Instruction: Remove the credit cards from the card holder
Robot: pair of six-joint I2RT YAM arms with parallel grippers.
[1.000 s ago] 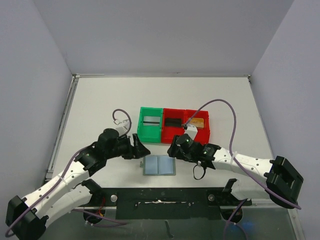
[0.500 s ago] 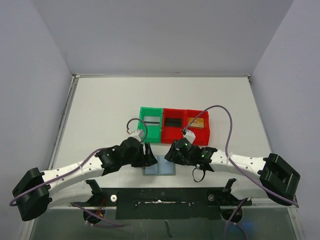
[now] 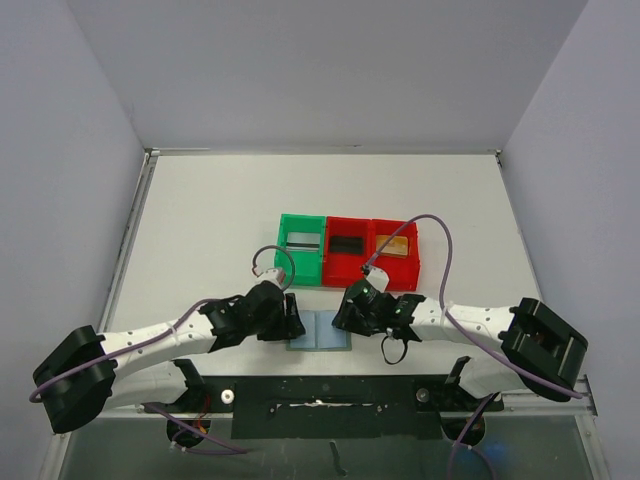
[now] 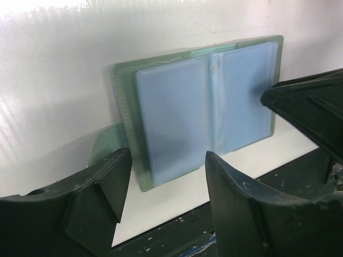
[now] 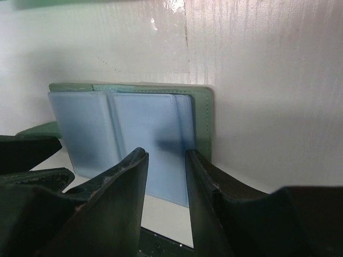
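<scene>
The card holder lies open and flat near the table's front edge, grey-green with two pale blue inner panels. The credit cards cannot be told apart from the pockets. My left gripper is open and empty at the holder's left edge; in the left wrist view the left gripper straddles the near left corner of the holder. My right gripper is open with a narrow gap, low over the right panel. In the right wrist view the right gripper stands over that side of the holder, with nothing between its jaws.
A green bin and two red bins stand in a row just behind the holder; the right one holds a tan item. The black mounting bar runs along the table's front edge, close to the holder.
My left gripper has come down to the holder's left edge. My right gripper has come lower onto the right panel. The holder has not moved.
</scene>
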